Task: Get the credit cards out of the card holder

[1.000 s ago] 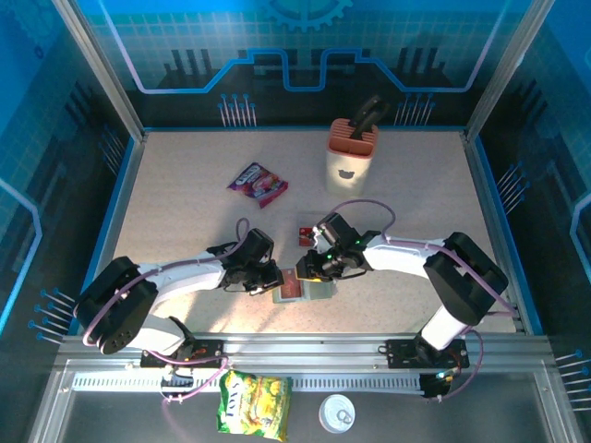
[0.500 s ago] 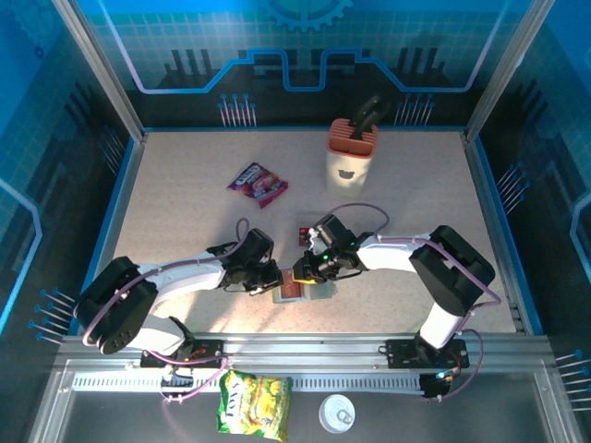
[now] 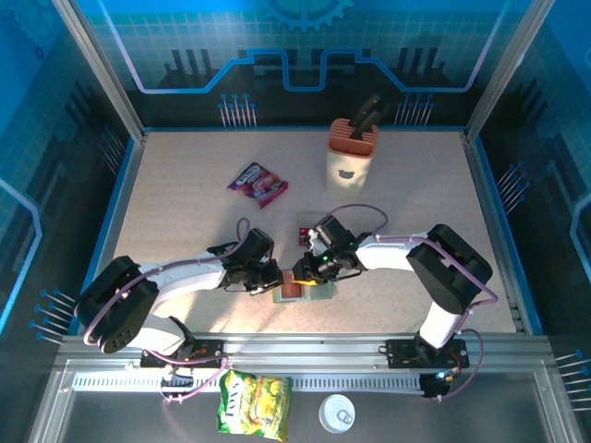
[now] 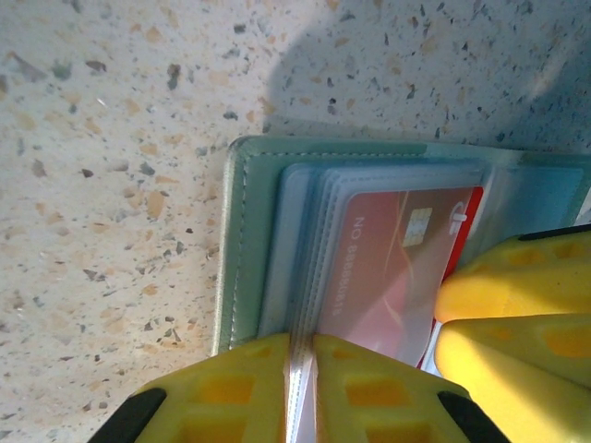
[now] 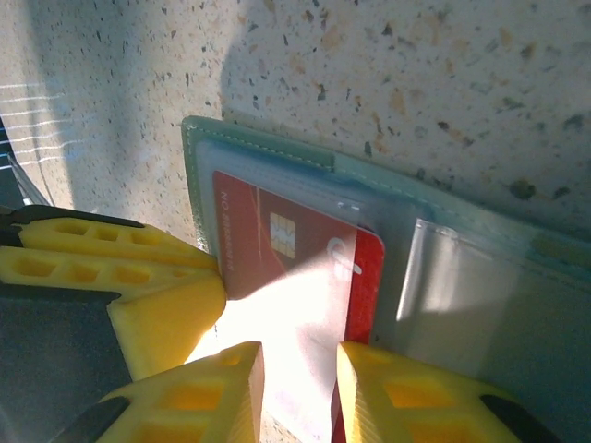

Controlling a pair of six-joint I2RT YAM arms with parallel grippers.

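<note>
The grey-green card holder [image 3: 301,292] lies open near the table's front edge, between both grippers. My left gripper [image 4: 302,388] is shut on the holder's clear sleeves [image 4: 309,249], beside its green edge [image 4: 238,249]. A red credit card [image 5: 277,231] sits in a sleeve, its right edge sticking out. My right gripper [image 5: 297,397] is open, its two yellow fingers [image 5: 406,397] astride the card's near end under strong glare. Those fingers [image 4: 508,305] also reach in from the right in the left wrist view. Another red card [image 3: 307,233] lies on the table behind the right gripper [image 3: 300,275].
A beige knife block [image 3: 351,157] stands at the back, and a purple-red snack packet [image 3: 258,183] lies left of it. A green snack bag [image 3: 254,404] and a white lid [image 3: 337,413] lie below the table's front rail.
The right gripper has edged left and closer over the holder. The left gripper keeps its hold in the same place.
</note>
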